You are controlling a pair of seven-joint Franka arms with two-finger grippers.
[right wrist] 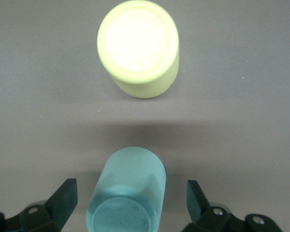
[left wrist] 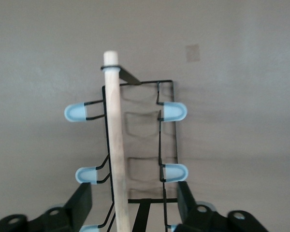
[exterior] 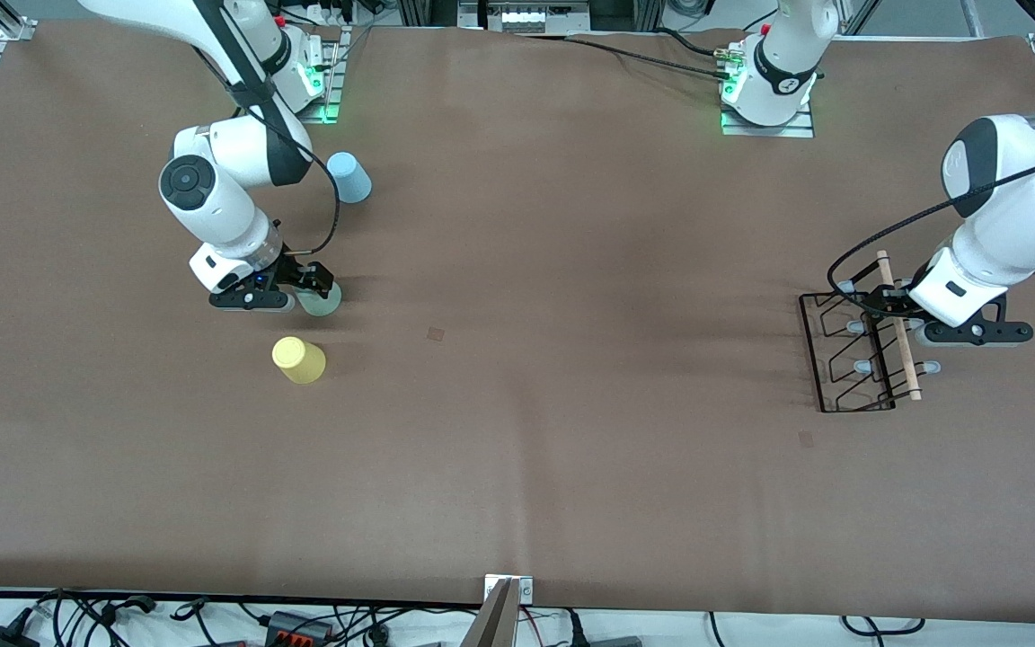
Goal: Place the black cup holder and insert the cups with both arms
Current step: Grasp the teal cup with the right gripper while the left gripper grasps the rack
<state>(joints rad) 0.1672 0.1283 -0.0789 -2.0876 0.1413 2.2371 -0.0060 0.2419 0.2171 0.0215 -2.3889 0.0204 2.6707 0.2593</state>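
Rack (exterior: 854,359) sits at the left arm's end of the worktop (exterior: 553,431); left hand (exterior: 899,310) straddles its wooden handle (exterior: 897,325), fingers spread, apparently not touching. Right hand (exterior: 306,289), spread, brackets the green cup (exterior: 322,301), near the yellow cup (exterior: 299,359).

No text, label or number can be read anywhere (all surfaces plain).
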